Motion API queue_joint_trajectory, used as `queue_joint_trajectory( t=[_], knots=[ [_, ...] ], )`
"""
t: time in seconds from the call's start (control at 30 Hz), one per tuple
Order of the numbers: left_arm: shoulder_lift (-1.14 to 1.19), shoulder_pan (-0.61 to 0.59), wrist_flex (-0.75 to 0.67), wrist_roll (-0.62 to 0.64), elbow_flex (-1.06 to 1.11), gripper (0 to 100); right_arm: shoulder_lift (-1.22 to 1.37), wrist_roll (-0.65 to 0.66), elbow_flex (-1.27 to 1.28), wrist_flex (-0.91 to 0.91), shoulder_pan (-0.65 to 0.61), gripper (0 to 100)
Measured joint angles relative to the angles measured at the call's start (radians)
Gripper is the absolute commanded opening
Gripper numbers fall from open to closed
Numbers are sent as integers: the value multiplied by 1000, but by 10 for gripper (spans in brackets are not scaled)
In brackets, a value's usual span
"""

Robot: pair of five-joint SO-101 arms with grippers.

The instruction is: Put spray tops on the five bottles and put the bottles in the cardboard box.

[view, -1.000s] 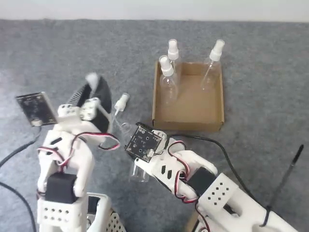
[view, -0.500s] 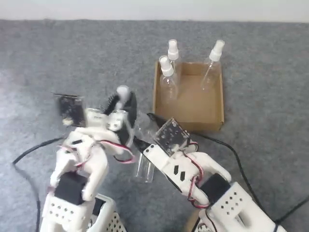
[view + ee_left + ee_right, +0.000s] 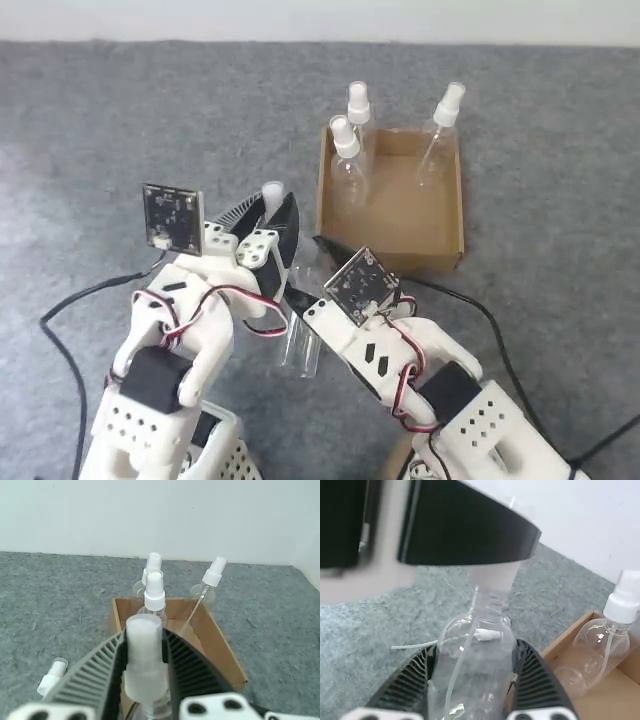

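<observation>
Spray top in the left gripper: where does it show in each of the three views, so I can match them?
High view: spray top held by the left gripper, just left of the cardboard box.
Left wrist view: spray top clamped between ribbed jaws, cardboard box behind it.
Right wrist view: spray top under a black jaw, above the clear bottle, cardboard box beside.
Shared landmark: the cardboard box.

Left gripper (image 3: 274,200) clamped on spray top (image 3: 271,188). Cardboard box (image 3: 440,262) just beyond its fingertips, holding three capped bottles (image 3: 348,175).
</observation>
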Motion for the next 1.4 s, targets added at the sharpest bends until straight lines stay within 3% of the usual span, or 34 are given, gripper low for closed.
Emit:
queue_joint_trajectory(
  t=[1.1, 1.4],
  knots=[
    [38, 55, 26, -29, -15, 73, -28, 89, -5, 58, 43, 6],
    [46, 60, 49, -54, -44, 233, -28, 66, 32, -118, 114, 6]
  ],
)
